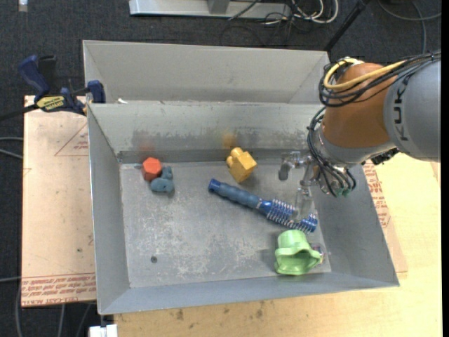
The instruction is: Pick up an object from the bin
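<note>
The grey rounded metal arm link at the right bears dark letters along its side; "KU" can be read there. No other text is legible.

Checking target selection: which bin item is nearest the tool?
The blue brush: its bristled end lies beside the tool; green cup, yellow block and red block lie farther off.
</note>
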Available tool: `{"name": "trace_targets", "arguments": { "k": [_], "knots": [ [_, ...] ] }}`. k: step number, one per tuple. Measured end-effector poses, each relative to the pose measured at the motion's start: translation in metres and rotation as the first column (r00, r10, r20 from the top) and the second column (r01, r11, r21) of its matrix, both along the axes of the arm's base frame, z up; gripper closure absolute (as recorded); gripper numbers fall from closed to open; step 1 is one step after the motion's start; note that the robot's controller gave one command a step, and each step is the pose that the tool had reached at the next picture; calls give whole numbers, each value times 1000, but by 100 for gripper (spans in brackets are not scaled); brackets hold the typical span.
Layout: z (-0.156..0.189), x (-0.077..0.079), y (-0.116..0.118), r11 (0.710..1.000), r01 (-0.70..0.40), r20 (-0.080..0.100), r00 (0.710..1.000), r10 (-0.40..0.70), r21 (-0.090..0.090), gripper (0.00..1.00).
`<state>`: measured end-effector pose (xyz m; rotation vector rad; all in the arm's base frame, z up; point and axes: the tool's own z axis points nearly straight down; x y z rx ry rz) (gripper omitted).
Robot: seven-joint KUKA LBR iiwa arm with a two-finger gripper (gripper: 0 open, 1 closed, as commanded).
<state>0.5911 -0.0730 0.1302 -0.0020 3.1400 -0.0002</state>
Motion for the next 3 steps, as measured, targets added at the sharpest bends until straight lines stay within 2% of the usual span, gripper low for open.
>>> {"name": "trace_targets", "arguments": {
  "k": [1, 2, 3],
  "knots": [
    [-63, -31, 59, 990, 140, -5, 990, -140, 3, 0],
    [-60, -29, 57, 990, 141, 1, 990, -141, 2, 100],
    [116, -21, 44, 991, 132, 9, 991, -132, 2, 100]
  ]
}}
